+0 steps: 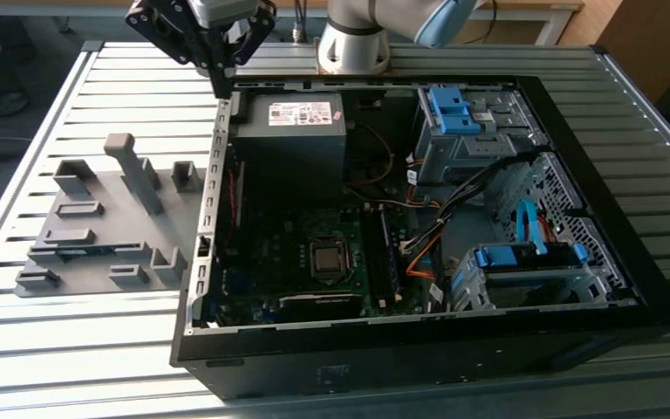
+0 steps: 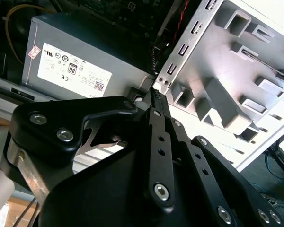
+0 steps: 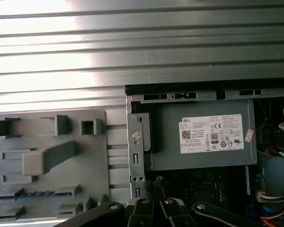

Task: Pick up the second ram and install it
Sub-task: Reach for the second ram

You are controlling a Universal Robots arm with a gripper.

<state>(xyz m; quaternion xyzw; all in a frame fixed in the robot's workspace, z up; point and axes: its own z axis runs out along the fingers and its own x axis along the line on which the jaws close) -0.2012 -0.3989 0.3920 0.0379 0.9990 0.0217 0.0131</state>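
Over the computer case (image 1: 428, 358), at its corner by the power supply (image 1: 294, 122), the pincer (image 1: 221, 85) hangs tip-down just above the case's edge. Fingers are together with nothing between them, and both wrist views show the same closed tips (image 2: 156, 94) (image 3: 154, 187).

The second ram (image 1: 85, 253) is outside the case, lying in a long slot of the grey holder plate (image 1: 126, 223). That plate sits on the slatted desk (image 1: 79, 349) just beside the case's side wall. In the first wrist view the ram (image 3: 33, 194) shows as a bluish strip in a slot near the far end of the plate (image 3: 92, 161) from the power supply (image 3: 199, 137). The pincer is well apart from it.

The case is open and the motherboard (image 1: 300, 253) is exposed. Blue drive clips (image 1: 452, 109) are inside on the side away from the holder.
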